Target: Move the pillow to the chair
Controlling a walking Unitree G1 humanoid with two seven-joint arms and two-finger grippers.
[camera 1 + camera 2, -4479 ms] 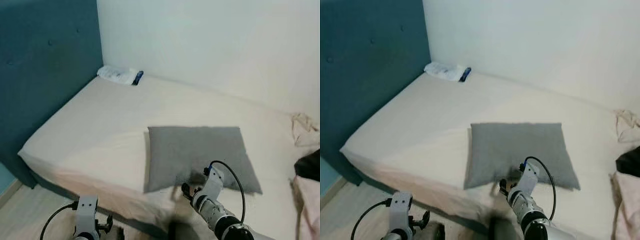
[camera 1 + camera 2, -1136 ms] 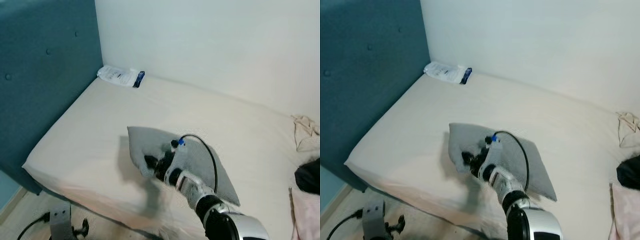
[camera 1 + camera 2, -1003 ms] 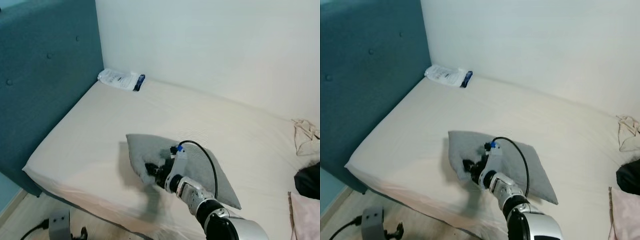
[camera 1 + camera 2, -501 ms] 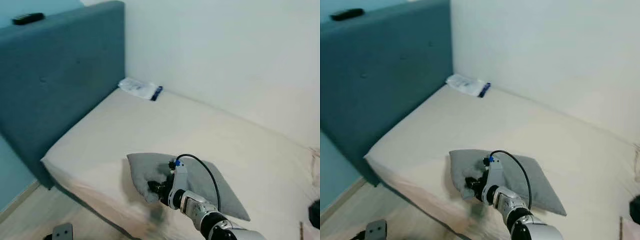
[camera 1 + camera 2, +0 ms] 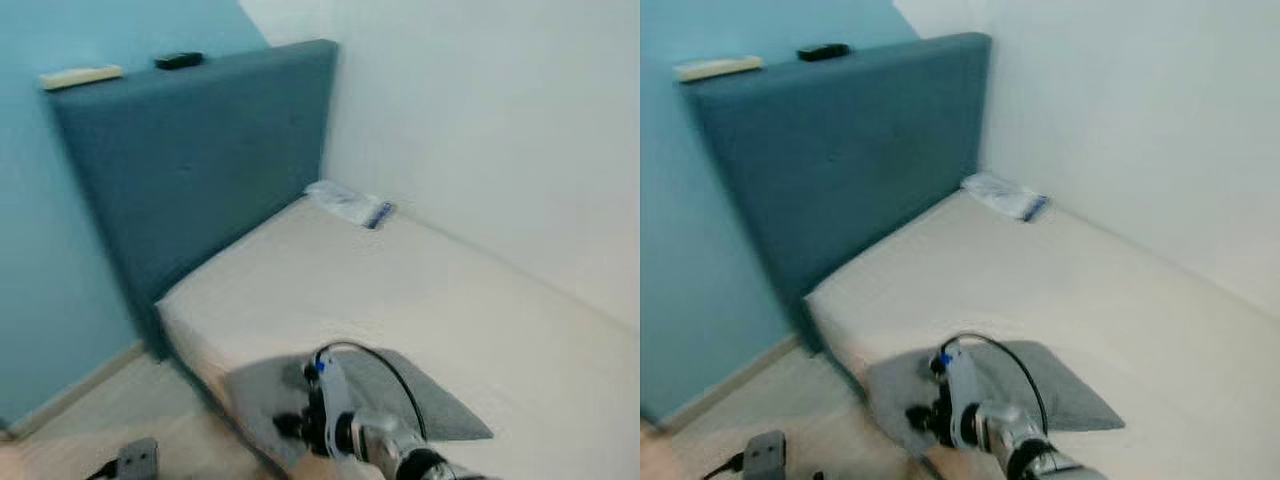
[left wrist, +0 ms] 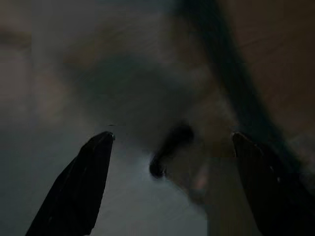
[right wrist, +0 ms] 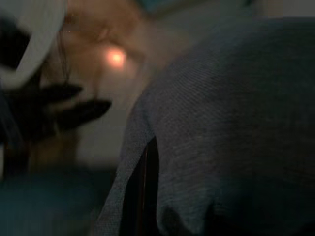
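A grey pillow lies at the near edge of the cream bed, and its near corner hangs out over the edge. My right gripper is shut on that corner. In the right wrist view the grey pillow fabric bunches around one black finger. My left arm is held up beside the bed. Its gripper is open over dim, blurred floor, with nothing between the fingers. The eye views are blurred.
A teal padded headboard stands at the bed's left end, with a cream flat object and a small black object on top. A white packet with a blue end lies in the far corner. Wood floor runs along the near left.
The camera has swung left and the view has shifted. The pillow has been dragged by my right gripper toward the bed's near edge, and its corner now overhangs it.
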